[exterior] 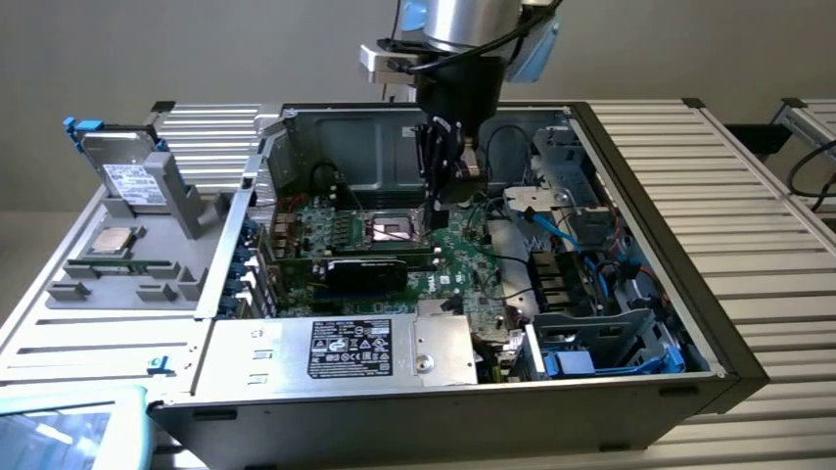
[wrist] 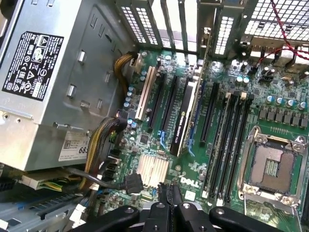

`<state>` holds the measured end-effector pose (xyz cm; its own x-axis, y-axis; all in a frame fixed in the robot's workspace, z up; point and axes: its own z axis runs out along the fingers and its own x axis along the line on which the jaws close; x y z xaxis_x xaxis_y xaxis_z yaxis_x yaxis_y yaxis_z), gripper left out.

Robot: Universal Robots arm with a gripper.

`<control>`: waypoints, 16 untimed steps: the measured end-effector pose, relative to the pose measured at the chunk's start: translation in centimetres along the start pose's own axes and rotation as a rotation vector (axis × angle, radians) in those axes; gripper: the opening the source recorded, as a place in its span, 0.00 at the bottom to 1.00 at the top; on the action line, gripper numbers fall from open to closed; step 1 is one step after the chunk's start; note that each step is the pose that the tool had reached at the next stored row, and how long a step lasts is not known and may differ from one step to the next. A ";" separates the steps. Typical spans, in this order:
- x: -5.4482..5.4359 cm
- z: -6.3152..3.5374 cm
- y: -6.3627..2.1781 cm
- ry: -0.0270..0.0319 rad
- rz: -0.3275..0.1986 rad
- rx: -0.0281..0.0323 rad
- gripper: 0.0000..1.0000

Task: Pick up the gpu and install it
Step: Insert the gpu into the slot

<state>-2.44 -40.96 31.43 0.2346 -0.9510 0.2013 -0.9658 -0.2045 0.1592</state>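
The gpu [exterior: 376, 267] stands on edge in an expansion slot of the motherboard [exterior: 457, 250] inside the open computer case, its black cooler facing the power supply. In the wrist view the gpu [wrist: 184, 118] shows as a narrow black edge with a green board behind it, between the long black slots. My gripper [exterior: 441, 196] hangs above the motherboard near the CPU socket, apart from the card. Its fingers [wrist: 163, 195] are pressed together with nothing between them.
A silver power supply [exterior: 350, 350] fills the case's near left corner, and a bundle of yellow and black cables [wrist: 104, 140] runs beside it. The open CPU socket [wrist: 270, 166] lies behind the slots. A drive cage with blue cables [exterior: 601, 343] sits at the exterior view's right. A grey parts tray [exterior: 117, 264] stands left.
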 end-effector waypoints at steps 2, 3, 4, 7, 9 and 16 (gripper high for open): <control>0.1 -0.66 0.14 -0.0002 0.005 0.0012 0.12; 0.1 -1.09 0.23 -0.0005 0.007 0.0012 0.12; 0.2 -1.53 0.32 -0.0007 0.008 0.0010 0.12; 0.3 -2.08 0.44 -0.0034 0.024 -0.0023 0.12; 0.3 -2.08 0.44 -0.0067 0.044 -0.0063 0.12; 0.2 -2.11 0.42 -0.0035 0.099 0.0401 0.12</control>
<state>-2.56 -40.77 33.58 0.1379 -0.9678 0.2107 -0.9878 -0.1190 0.1000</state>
